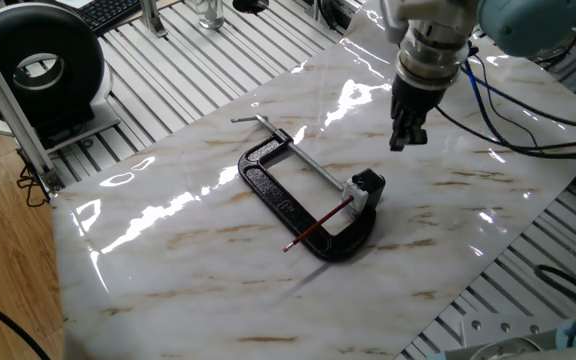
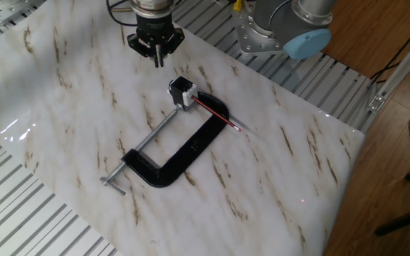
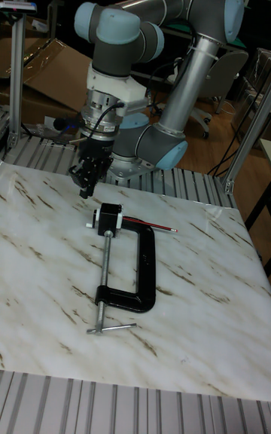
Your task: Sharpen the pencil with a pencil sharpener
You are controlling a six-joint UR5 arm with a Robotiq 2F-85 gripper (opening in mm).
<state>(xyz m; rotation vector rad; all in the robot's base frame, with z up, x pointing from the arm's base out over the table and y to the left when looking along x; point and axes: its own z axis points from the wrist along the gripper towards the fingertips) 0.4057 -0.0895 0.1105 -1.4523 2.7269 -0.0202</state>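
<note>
A thin red pencil (image 1: 318, 226) (image 2: 218, 115) (image 3: 150, 224) lies across the jaw of a black C-clamp (image 1: 286, 205) (image 2: 184, 153) (image 3: 144, 268). Its far end is stuck into the small black and white pencil sharpener (image 1: 356, 194) (image 2: 179, 94) (image 3: 98, 218), which the clamp's screw holds. My gripper (image 1: 400, 142) (image 2: 158, 61) (image 3: 85, 191) hangs above the marble slab just beyond the sharpener. It points down with its fingers together and nothing between them. It touches neither the sharpener nor the pencil.
The marble slab (image 1: 188, 270) lies on a slotted aluminium table. A black round device (image 1: 43, 65) stands off the slab at one corner. The arm's base (image 2: 276, 28) rises behind the slab, and cables (image 1: 508, 110) trail from the wrist.
</note>
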